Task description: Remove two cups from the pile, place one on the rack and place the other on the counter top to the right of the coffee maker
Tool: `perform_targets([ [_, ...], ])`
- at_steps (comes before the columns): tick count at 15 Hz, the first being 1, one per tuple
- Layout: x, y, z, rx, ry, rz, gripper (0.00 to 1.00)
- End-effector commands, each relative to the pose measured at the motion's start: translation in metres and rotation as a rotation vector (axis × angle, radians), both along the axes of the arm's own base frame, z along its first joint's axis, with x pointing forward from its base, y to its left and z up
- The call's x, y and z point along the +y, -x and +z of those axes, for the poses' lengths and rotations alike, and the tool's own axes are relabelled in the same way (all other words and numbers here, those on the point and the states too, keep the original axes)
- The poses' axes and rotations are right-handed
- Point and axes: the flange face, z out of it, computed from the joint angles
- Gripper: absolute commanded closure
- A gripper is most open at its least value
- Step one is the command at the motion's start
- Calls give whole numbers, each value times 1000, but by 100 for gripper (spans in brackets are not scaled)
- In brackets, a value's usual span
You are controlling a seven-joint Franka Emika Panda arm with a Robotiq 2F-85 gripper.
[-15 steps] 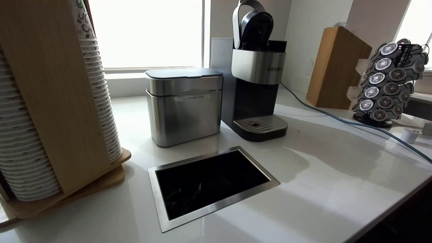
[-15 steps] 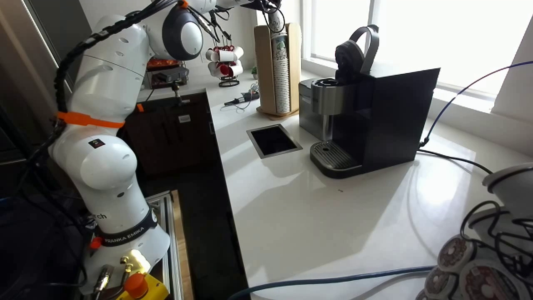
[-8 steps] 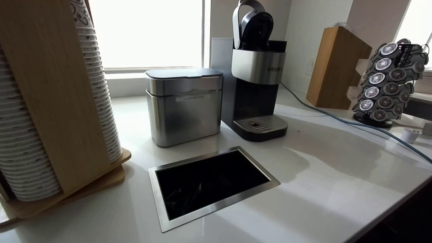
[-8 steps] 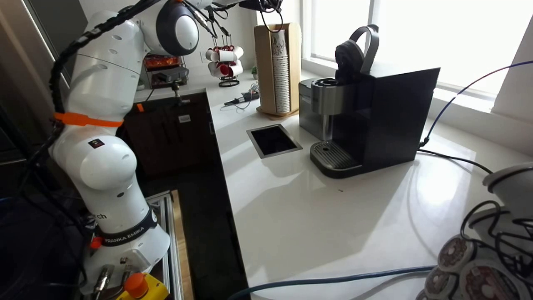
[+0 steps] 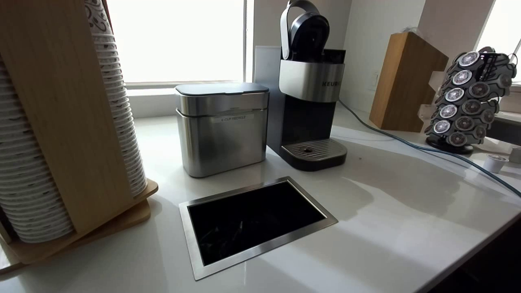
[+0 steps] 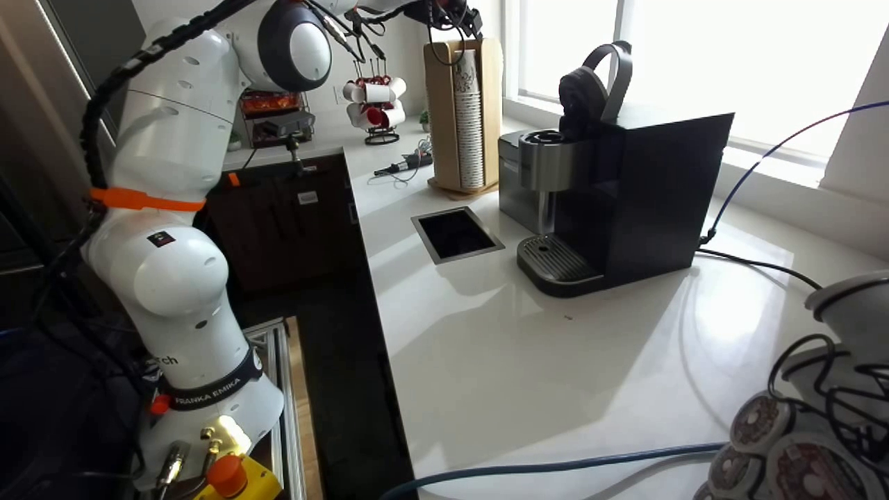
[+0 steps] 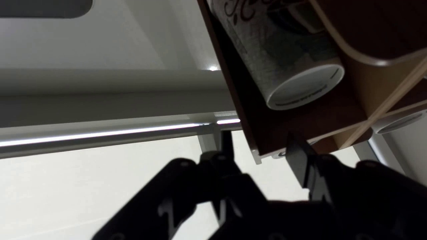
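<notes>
The pile (image 5: 124, 122) is a column of nested white cups in a light wooden holder (image 5: 77, 122); the pile (image 6: 470, 139) and holder (image 6: 442, 118) also show in an exterior view. In the wrist view its top cup (image 7: 283, 50), patterned, sits bottom-up inside the holder. My gripper (image 7: 260, 145) is open, fingers apart, with nothing held between them; the holder's corner shows behind the gap, and the cup is outside it. My gripper (image 6: 474, 25) is just above the holder's top. The coffee maker (image 5: 311, 81) stands on the white counter top (image 5: 350, 244), its lid raised.
A steel lidded canister (image 5: 224, 138) stands between the pile and the coffee maker. A steel-framed opening (image 5: 260, 219) lies in front. A pod carousel (image 5: 468, 101) and a blue cable (image 5: 427, 148) are on the far side. A mug stand (image 6: 378, 104) is behind.
A second patterned cup seen above the pile's exposed cup one second ago is gone from there; the stacked rims reach higher. My gripper rose, then came right and lower over the holder.
</notes>
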Motion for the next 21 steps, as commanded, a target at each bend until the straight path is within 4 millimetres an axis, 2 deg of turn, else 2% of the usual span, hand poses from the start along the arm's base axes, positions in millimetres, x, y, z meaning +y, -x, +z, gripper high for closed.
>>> perform_targets([
  [1, 3, -2, -12, 69, -5, -68, 22],
  [2, -2, -4, -9, 35, -5, -36, 40],
  [3, -1, -5, -12, 46, -5, -43, 31],
  [4, 0, -5, -14, 49, -6, -45, 1],
  [5, 3, -3, -15, 66, -6, -43, 4],
  [7, 7, 2, -14, 84, -18, -48, 0],
  [10, 11, 6, -10, 88, -67, -65, 0],
  [11, 7, 0, -13, 65, -36, -54, 0],
  [14, 10, 3, -12, 69, -48, -56, 0],
  [16, 8, -2, -20, 112, -63, -148, 0],
  [19, 10, -8, -32, 156, -102, -177, 0],
  [20, 13, -8, -36, 162, -111, -186, 1],
  [21, 16, -8, -38, 166, -113, -190, 17],
])
